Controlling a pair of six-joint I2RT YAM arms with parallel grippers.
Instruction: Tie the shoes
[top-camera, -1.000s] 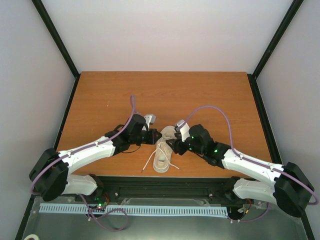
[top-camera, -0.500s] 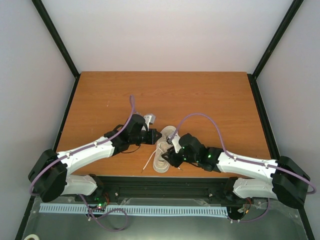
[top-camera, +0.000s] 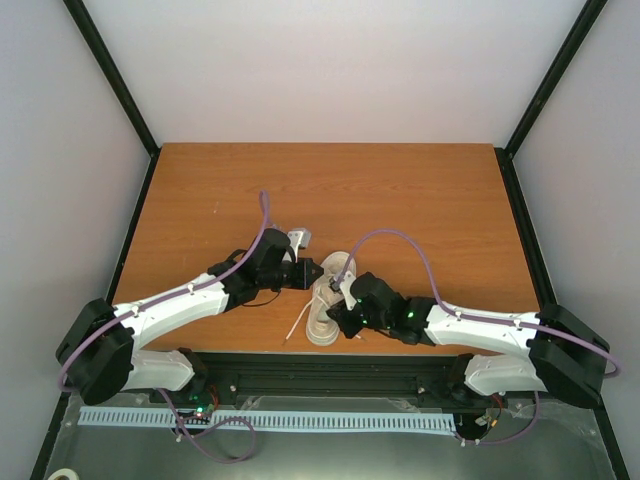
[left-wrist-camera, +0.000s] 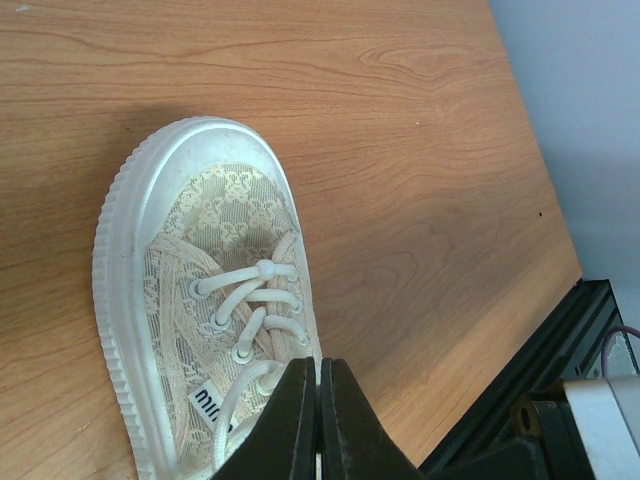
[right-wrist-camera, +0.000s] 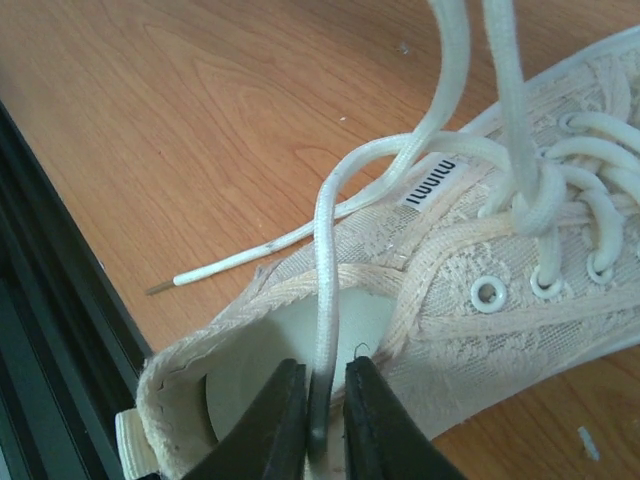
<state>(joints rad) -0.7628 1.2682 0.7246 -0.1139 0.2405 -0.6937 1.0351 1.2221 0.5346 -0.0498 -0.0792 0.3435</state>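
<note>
Wood table (top-camera: 400, 190), white walls (top-camera: 330, 70), sneaker (top-camera: 320, 326) near edge.

Flanking the sneaker (top-camera: 320, 330): left gripper (left-wrist-camera: 318, 372), right gripper (right-wrist-camera: 318, 385), raised lace (right-wrist-camera: 322, 260). Leaving table (top-camera: 330, 190) open beyond it. Blocking its near side: black rail (top-camera: 330, 362).

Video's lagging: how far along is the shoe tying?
Done: sneaker laced through its eyelets, no bow visible. In hand: right gripper is closing on one lace over the heel opening; left gripper shut by the tongue. Left: knot and bow; a lace end lies loose on the table.
</note>
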